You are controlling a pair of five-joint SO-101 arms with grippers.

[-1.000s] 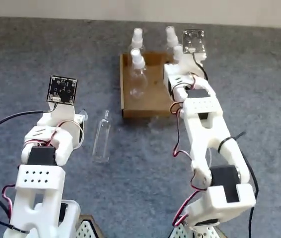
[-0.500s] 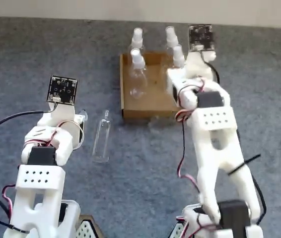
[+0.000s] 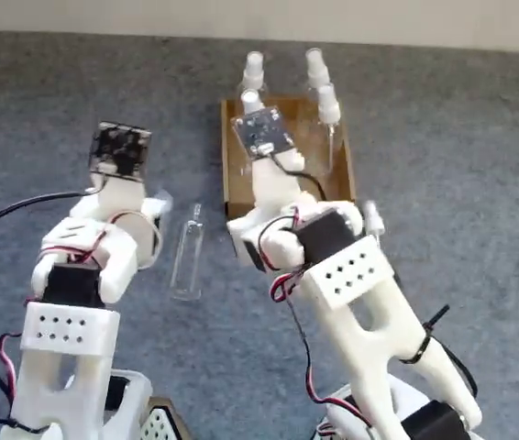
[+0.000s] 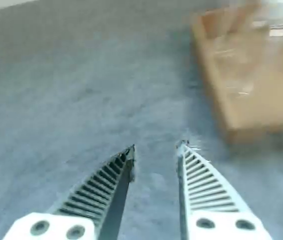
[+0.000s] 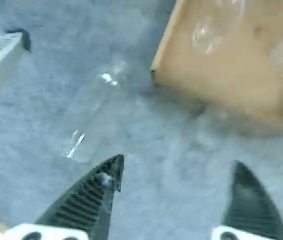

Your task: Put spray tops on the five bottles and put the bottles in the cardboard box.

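A clear bottle [image 3: 187, 252] without a spray top lies on the grey carpet between the two arms, also seen in the right wrist view [image 5: 94, 115]. My right gripper [image 5: 177, 170] is wide open and empty, well above the carpet between that bottle and the corner of the cardboard box [image 5: 231, 70]. My left gripper [image 4: 156, 150] is open and empty over bare carpet to the left of the bottle [image 3: 154, 206]. Capped bottles [image 3: 329, 105] stand in the box [image 3: 232, 197], and two more [image 3: 254, 66] stand at its far edge.
The right arm [image 3: 333, 266] reaches across the box's near edge. A small white piece [image 3: 372, 218], which looks like a spray top, lies on the carpet to the right of it. Black cables trail beside the left arm's base [image 3: 3, 225].
The right arm has swung from the box's right side to the left, down toward the lying bottle. The left arm has shifted slightly forward.
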